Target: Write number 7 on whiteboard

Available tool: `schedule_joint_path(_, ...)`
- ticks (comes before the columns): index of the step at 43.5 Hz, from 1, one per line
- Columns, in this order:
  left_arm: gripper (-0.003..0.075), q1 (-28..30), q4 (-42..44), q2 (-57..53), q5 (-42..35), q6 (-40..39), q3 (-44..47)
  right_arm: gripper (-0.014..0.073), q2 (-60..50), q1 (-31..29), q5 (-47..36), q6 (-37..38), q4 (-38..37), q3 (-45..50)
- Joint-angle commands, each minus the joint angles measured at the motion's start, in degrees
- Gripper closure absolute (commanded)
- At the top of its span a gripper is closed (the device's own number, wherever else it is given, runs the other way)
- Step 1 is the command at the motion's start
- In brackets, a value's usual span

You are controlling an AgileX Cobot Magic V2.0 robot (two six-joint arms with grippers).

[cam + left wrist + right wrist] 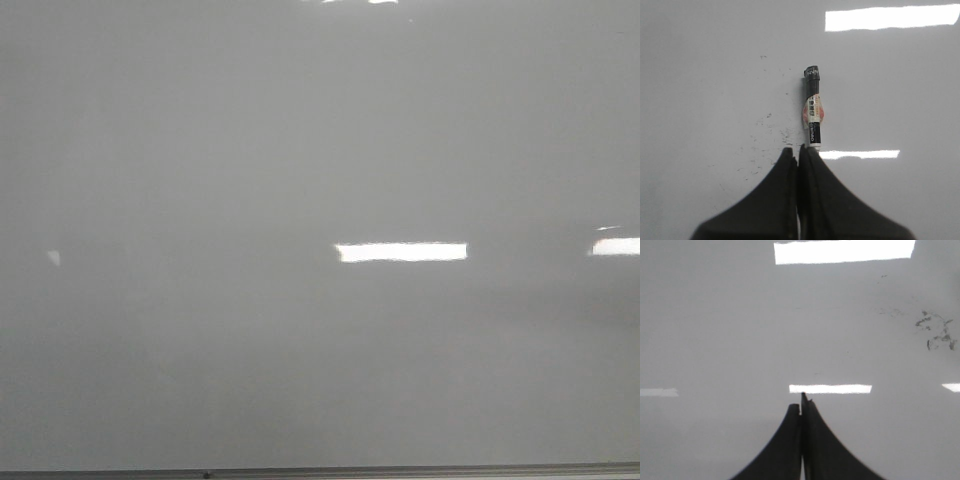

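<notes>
The whiteboard [300, 150] is glossy pale grey and fills the front view, with its thin metal edge along the bottom. No number 7 shows in any view. Neither gripper appears in the front view. In the left wrist view my left gripper [798, 149] is shut, its jaws pressed together. A black marker [813, 107] with a white and red label lies on the board [700, 75] just past the fingertips. Its near end is hidden behind one fingertip [807, 152]. In the right wrist view my right gripper [801, 402] is shut and empty over the board [715, 330].
Faint black ink specks [762, 142] lie on the board beside the marker. A smudge of old ink [936, 332] shows in the right wrist view. Bright rectangular light reflections [402, 251] lie across the board.
</notes>
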Motion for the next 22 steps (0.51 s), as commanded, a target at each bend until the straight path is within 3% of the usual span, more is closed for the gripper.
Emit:
schedule_joint_path(1,0.0741,-0.43,-0.60,-0.69,-4.38,-0.55,0.78,0.0661,-1.10,-0.42,-4.39,-0.10,-0.69,-0.14)
schedule_joint_path(15,0.0741,-0.43,-0.60,-0.69,-4.78,-0.55,0.78,0.0661,-1.10,-0.42,-8.05,-0.10,-0.69,-0.14)
schedule_joint_path(22,0.0741,-0.43,-0.60,-0.69,-8.84,-0.65,0.18,0.0661,-1.10,-0.42,-15.65,-0.10,-0.69,-0.97)
